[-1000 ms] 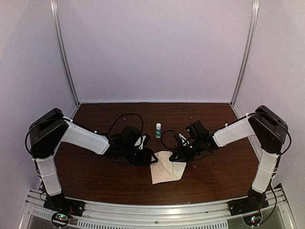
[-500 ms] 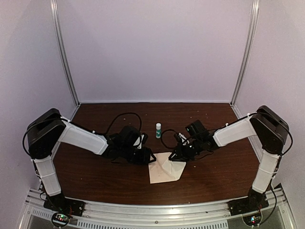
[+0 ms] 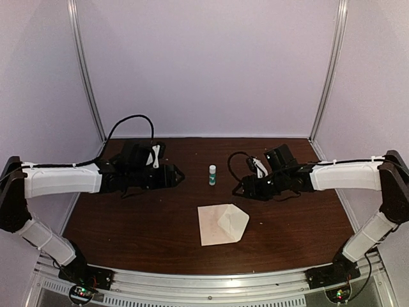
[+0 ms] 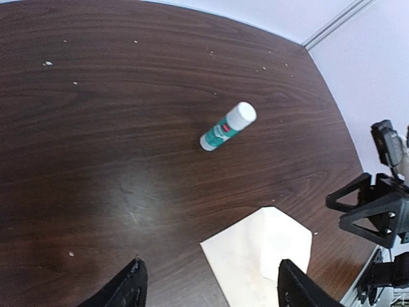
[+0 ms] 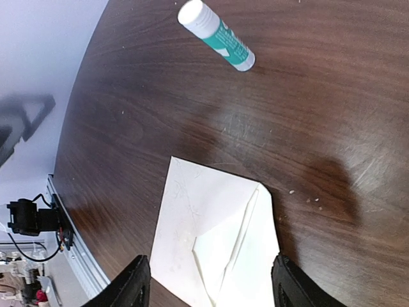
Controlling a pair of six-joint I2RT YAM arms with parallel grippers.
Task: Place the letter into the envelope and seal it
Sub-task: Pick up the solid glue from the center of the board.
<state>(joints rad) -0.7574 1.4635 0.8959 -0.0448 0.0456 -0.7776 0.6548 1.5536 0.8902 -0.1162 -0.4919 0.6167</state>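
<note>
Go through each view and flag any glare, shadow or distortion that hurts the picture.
Top view: dim, violet cast, corner posts splay outward; the envelope reads clearly. Left wrist view: a pale sheen on the table, glue stick sharp. Right wrist view: a dark shadow blot on the wood beside the envelope.

The envelope (image 3: 222, 224) lies on the tabletop (image 3: 140, 224) before the glue stick (image 3: 212, 174), which stands between the left end effector (image 3: 179, 174) and the right end effector (image 3: 238, 188).
</note>
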